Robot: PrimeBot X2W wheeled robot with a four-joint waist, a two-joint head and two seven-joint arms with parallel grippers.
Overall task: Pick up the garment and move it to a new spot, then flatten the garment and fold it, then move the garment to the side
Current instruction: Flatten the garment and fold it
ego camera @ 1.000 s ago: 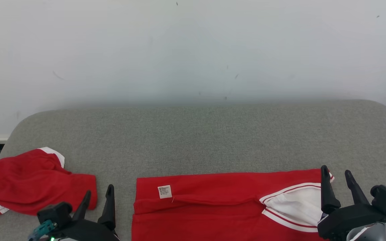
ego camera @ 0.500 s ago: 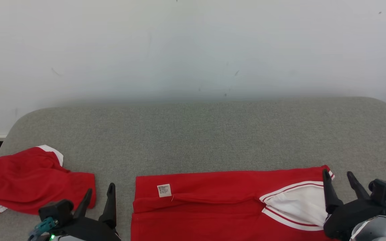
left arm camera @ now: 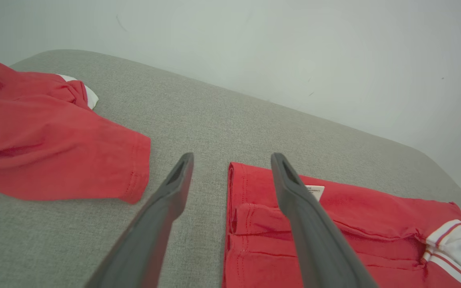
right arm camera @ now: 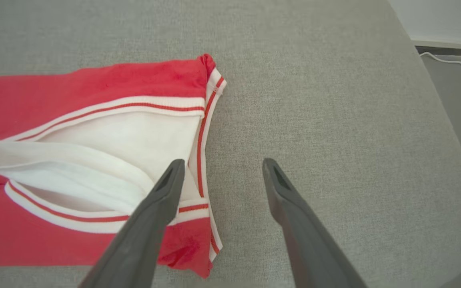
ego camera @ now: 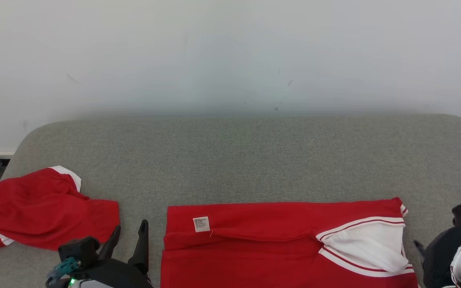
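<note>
A red garment (ego camera: 262,244) with a white, red-striped collar (ego camera: 368,244) lies folded flat at the front middle of the grey cushion (ego camera: 238,160). A small white label (ego camera: 201,224) shows near its left end. My left gripper (ego camera: 129,234) stands open just left of the garment's left edge, holding nothing. From the left wrist, that gripper (left arm camera: 230,160) has one finger over bare cushion and the other above the red cloth (left arm camera: 334,224). My right gripper (right arm camera: 222,168) is open and empty at the collar end (right arm camera: 114,136), its left finger above the collar's edge and its right finger over grey fabric.
A second red garment (ego camera: 42,216) lies crumpled at the cushion's left front. A white wall (ego camera: 230,52) rises behind the cushion. The cushion's rounded right edge (right arm camera: 450,132) drops to a floor with a white cable (right arm camera: 454,66). Bare grey surface stretches behind both garments.
My right gripper has drawn back toward the lower right, off the collar end, its fingers mostly leaving the head view. The head camera has shifted slightly. The left gripper holds its place.
</note>
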